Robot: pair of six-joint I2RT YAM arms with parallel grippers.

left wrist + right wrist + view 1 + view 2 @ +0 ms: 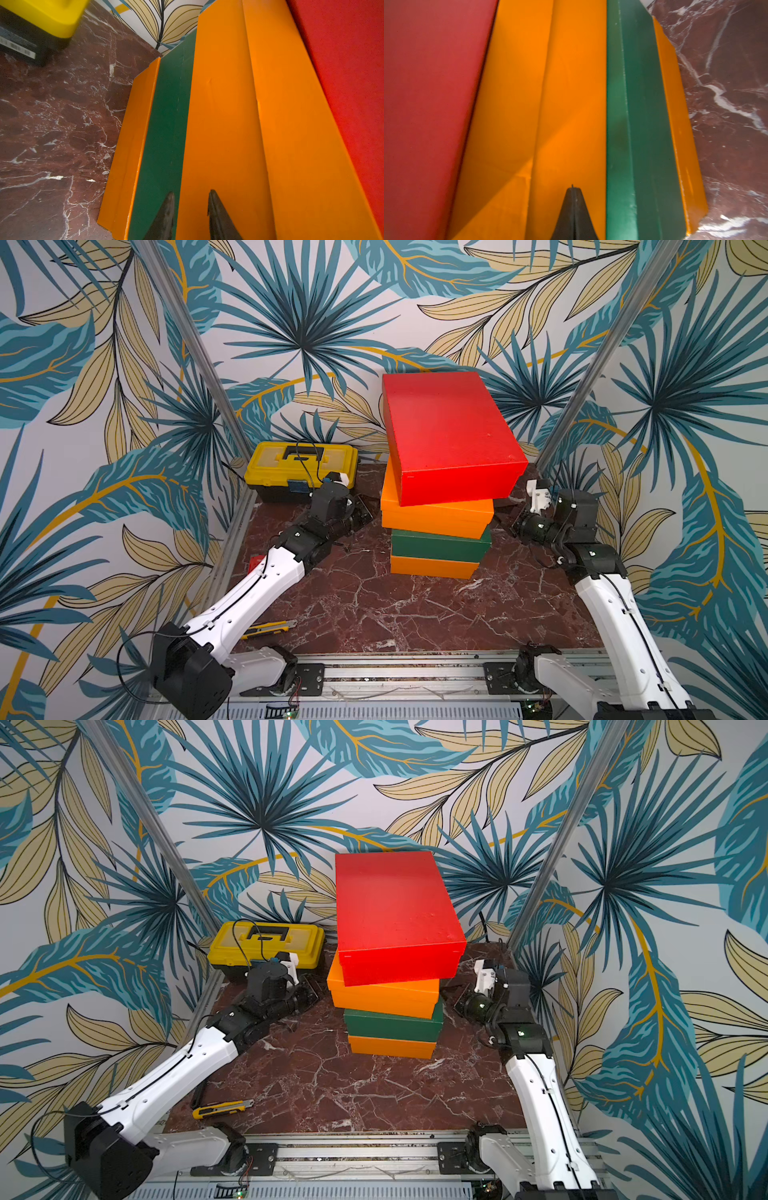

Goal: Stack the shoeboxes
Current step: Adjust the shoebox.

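Four shoeboxes stand in one stack at the back middle in both top views. From the table up they are an orange box [432, 567], a dark green box [440, 545], a second orange box [432, 519] and a red box [449, 435], which sits skewed and overhangs. My left gripper [368, 510] [191, 192] is at the stack's left side, level with the upper orange box [228, 124]. Its fingers are slightly open with nothing between them. My right gripper [505, 516] [574, 188] is shut and empty, pointing at the upper orange box's right side [571, 104].
A yellow-and-black toolbox [301, 468] stands at the back left, just behind the left wrist. A yellow utility knife [270, 628] lies near the front left of the marble table [374, 614]. A small red item [255, 562] shows beside the left arm. Patterned walls close in on three sides.
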